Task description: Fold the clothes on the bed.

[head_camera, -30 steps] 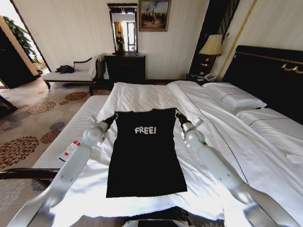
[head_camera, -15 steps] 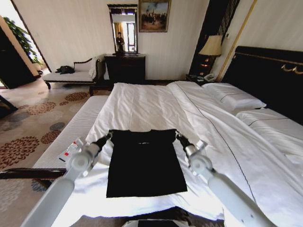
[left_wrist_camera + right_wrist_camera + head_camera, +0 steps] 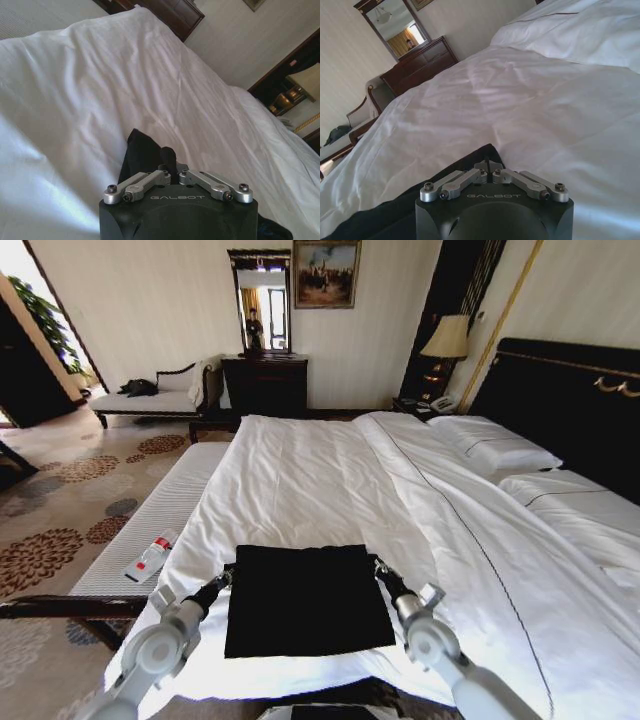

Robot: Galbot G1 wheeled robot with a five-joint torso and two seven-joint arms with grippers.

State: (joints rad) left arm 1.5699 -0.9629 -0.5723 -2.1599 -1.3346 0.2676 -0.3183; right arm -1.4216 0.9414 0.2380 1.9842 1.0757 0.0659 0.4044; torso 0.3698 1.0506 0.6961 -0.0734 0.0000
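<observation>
Black T-shirt (image 3: 308, 598) folded to a near-square, plain side up, lying flat on the white duvet (image 3: 300, 480) at the near end of the bed (image 3: 560, 540). Stretched between the two grippers, far edge running straight from one to the other.

Left gripper (image 3: 226, 579) at the shirt's far-left corner, fingers pressed together on a bunch of black cloth; in the left wrist view (image 3: 169, 159), the fabric standing up in a small peak just ahead of the linkages. Right gripper (image 3: 377, 571) at the far-right corner, likewise pinching the hem; in the right wrist view (image 3: 488, 162), the black edge meeting the closed fingertips.

Beyond both grippers, bare duvet running up toward the pillows (image 3: 495, 445) and dark headboard (image 3: 570, 390). Outboard of the left gripper, a white ribbed bench (image 3: 150, 530) beside the bed, with a small bottle (image 3: 150, 557) lying on it.
</observation>
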